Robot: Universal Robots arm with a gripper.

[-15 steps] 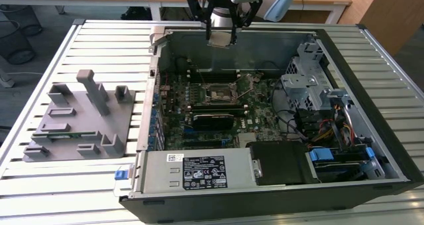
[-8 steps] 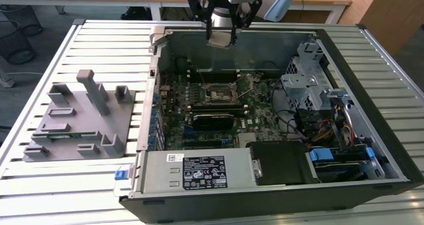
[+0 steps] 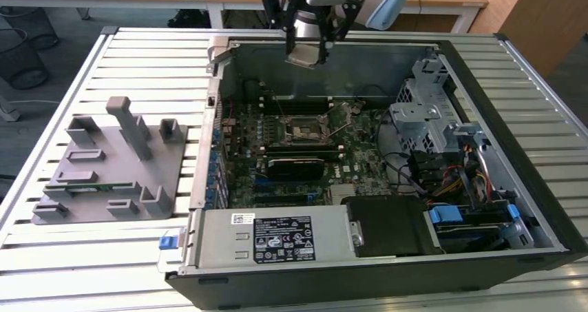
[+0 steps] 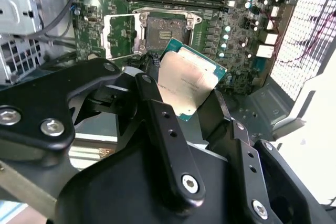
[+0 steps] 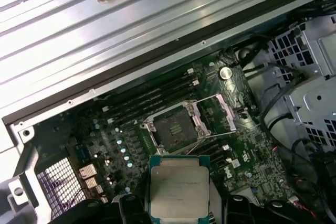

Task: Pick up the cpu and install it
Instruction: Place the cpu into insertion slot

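Slatted table (image 3: pixel 138 57), open computer case (image 3: pixel 368 284); gripper (image 4: pixel 190 103) clamps cpu (image 5: pixel 179 186) by edges, seemingly tilted, well above open socket (image 5: pixel 176 128) lying toward case middle

Silvery-grey chip (image 5: pixel 179 184) with green rim; black claw (image 4: pixel 186 100); dark green board (image 5: pixel 121 129); pale grey surface (image 3: pixel 138 64), striped with parallel slats.
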